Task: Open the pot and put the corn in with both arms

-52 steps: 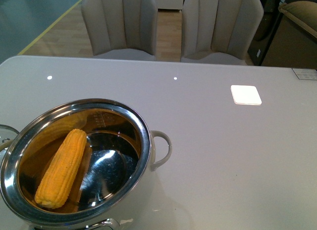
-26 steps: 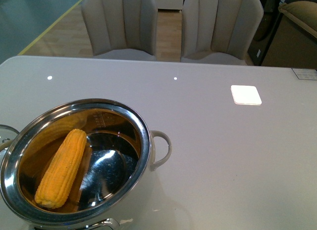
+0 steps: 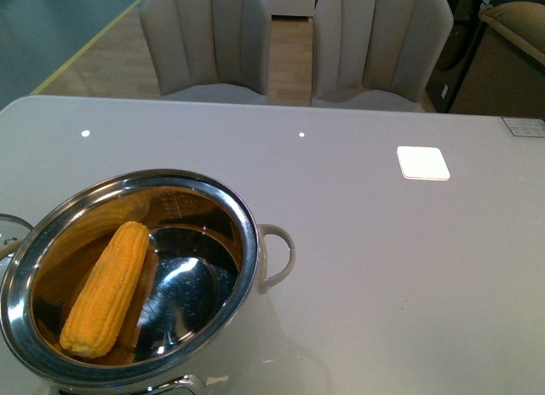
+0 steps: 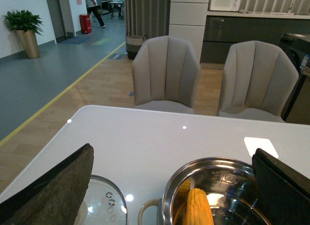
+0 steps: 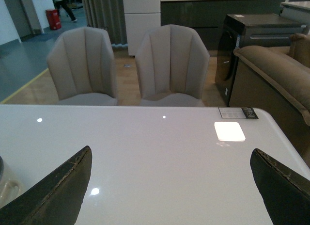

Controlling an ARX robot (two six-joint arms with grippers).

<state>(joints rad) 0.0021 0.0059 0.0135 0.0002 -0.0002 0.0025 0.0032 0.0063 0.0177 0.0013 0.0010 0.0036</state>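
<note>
On the glossy white table (image 3: 383,267), the round glass lid with a small silver knob (image 4: 104,205) lies flat at the far left, just beside the pot's pale loop handle in the left wrist view and partly hidden by one gripper finger. Next to it stands the large shiny stainless-steel pot (image 3: 243,242), uncovered, at the near left of the table in the front view. The yellow-orange husked corn cob (image 3: 106,290) lies inside it, against the left side of the mirror-like wall, its tapered end pointing away from the robot and its blunt end nearest the camera.

The left gripper (image 4: 174,186) is spread wide; its two dark padded fingers (image 4: 58,191) sit at either edge of the left wrist view, above the lid and pot, clasping nothing. They touch nothing below.

Further right, the right gripper (image 5: 174,191) is likewise spread wide over bare tabletop, its worn black fingers (image 5: 53,196) empty. Behind the table stand two pale grey upholstered chairs (image 3: 209,42).
</note>
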